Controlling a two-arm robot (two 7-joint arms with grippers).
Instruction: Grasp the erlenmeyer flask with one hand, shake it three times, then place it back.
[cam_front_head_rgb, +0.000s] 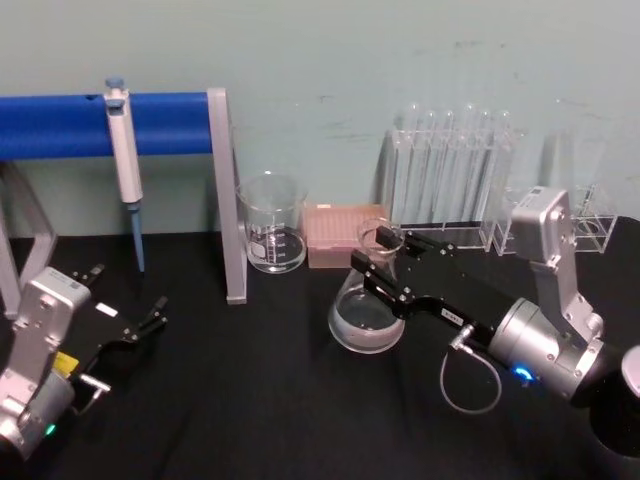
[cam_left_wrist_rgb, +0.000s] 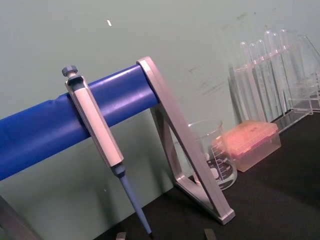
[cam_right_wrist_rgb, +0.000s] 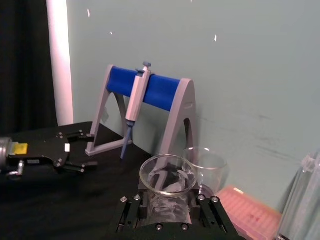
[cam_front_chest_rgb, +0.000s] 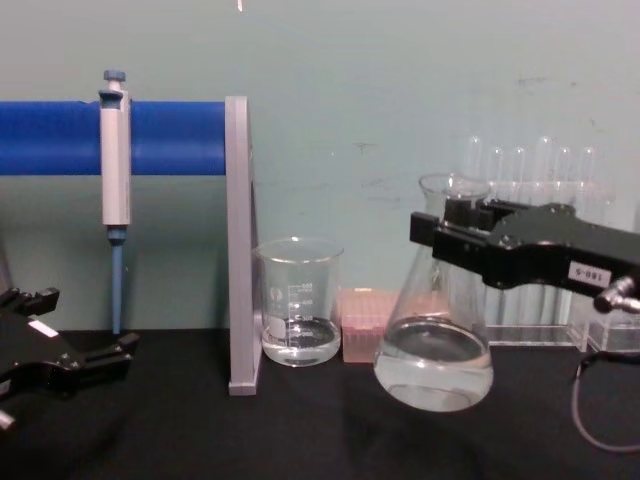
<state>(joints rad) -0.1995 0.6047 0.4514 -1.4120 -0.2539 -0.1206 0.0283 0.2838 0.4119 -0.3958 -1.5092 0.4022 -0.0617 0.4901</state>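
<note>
The black boxy right end effector (cam_front_chest_rgb: 430, 238) is clamped on the neck of the clear glass conical flask (cam_front_chest_rgb: 435, 360), which hangs tilted, apparently just off the black surface (cam_front_chest_rgb: 300, 440). In a hard shake the smooth glass could slip, or strike the graduated glass beaker (cam_front_chest_rgb: 298, 320) nearby. The left end effector (cam_front_head_rgb: 128, 295) rests parked, its jaws apart. Behind stands a pale green wall (cam_front_chest_rgb: 350, 80).

One flask (cam_front_head_rgb: 365, 325), one beaker (cam_front_head_rgb: 270, 235), one pink box (cam_front_head_rgb: 330, 235), one pipette (cam_front_head_rgb: 125, 160) and one blue stand (cam_front_head_rgb: 60, 125) are showing. Two clear racks (cam_front_head_rgb: 445, 235) (cam_front_head_rgb: 595, 225) are standing along the table's (cam_front_head_rgb: 250, 400) back edge. Two grippers are showing: left gripper (cam_front_head_rgb: 128, 292), right gripper (cam_front_head_rgb: 382, 250).
</note>
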